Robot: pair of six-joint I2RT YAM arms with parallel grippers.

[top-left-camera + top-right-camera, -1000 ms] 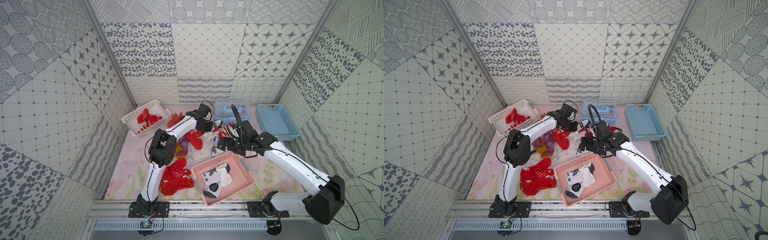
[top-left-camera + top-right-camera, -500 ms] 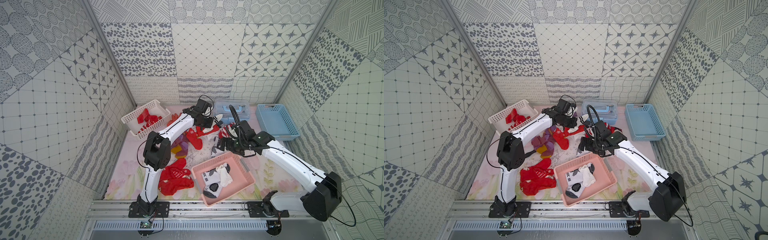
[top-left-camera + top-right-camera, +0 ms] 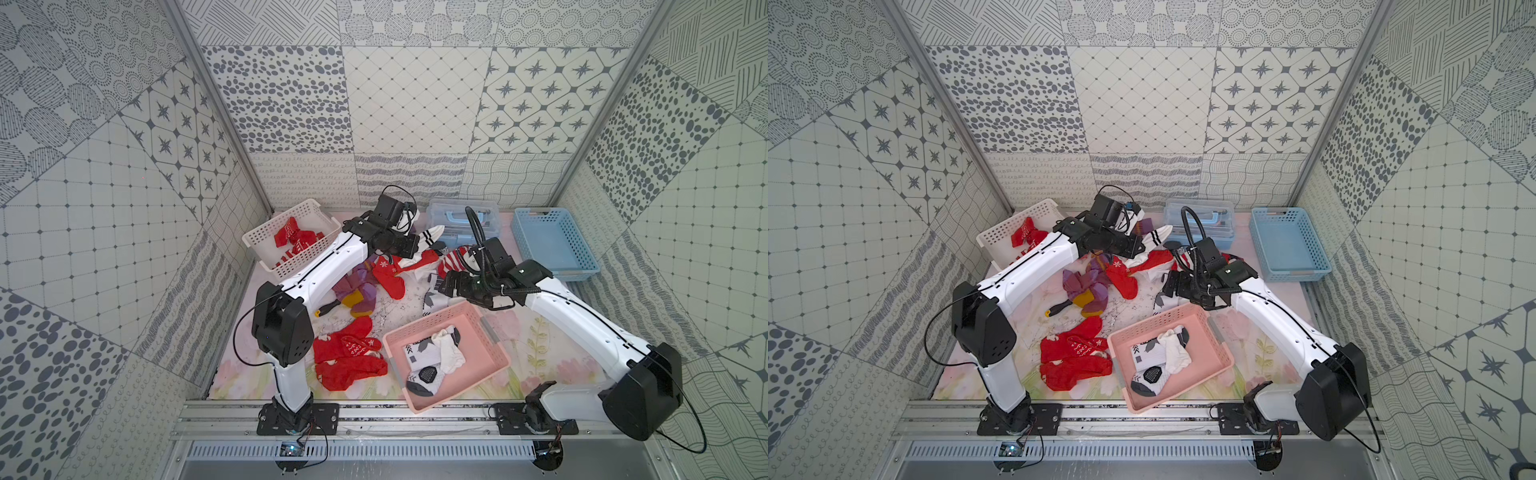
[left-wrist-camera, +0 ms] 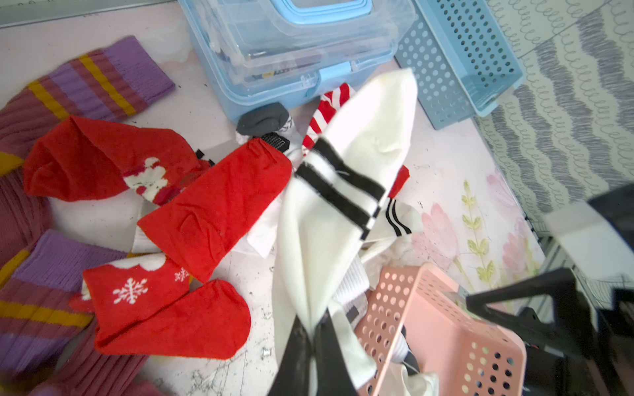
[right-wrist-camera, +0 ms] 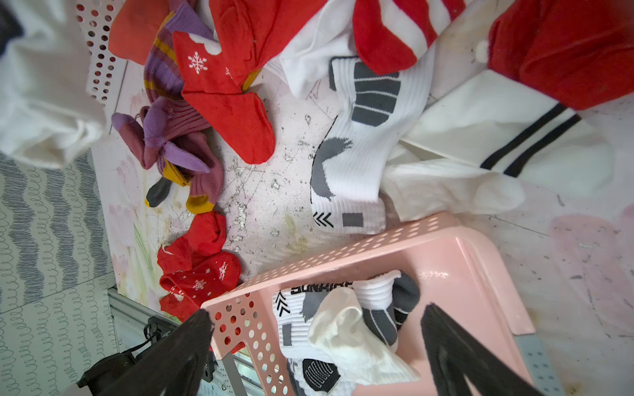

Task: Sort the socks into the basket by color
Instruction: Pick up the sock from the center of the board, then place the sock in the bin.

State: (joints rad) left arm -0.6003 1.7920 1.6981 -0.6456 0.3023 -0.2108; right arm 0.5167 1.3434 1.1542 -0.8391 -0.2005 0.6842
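My left gripper point(image 4: 314, 331) is shut on a white sock with black stripes point(image 4: 346, 171); in both top views that sock point(image 3: 432, 236) point(image 3: 1158, 237) sticks out over the middle pile beyond the gripper point(image 3: 415, 249). My right gripper point(image 5: 317, 312) is open and holds nothing; it hangs over the far rim of the pink basket point(image 3: 496, 361), which holds white socks point(image 5: 343, 325). A white-grey sock point(image 5: 353, 154) lies just beyond that rim. Red socks point(image 4: 212, 212) and purple socks point(image 3: 357, 291) lie mid-mat. More red socks point(image 3: 349, 361) lie at the front.
A white basket point(image 3: 291, 259) at the back left holds red socks point(image 3: 295, 239). An empty blue basket point(image 3: 557, 249) stands at the back right, with a clear blue-trimmed box point(image 3: 461, 216) beside it. A black-and-yellow screwdriver point(image 3: 328, 308) lies by the purple socks.
The left arm's elbow has swung toward the front left, and its gripper has raised the striped white sock off the pile. The right arm has hardly moved.
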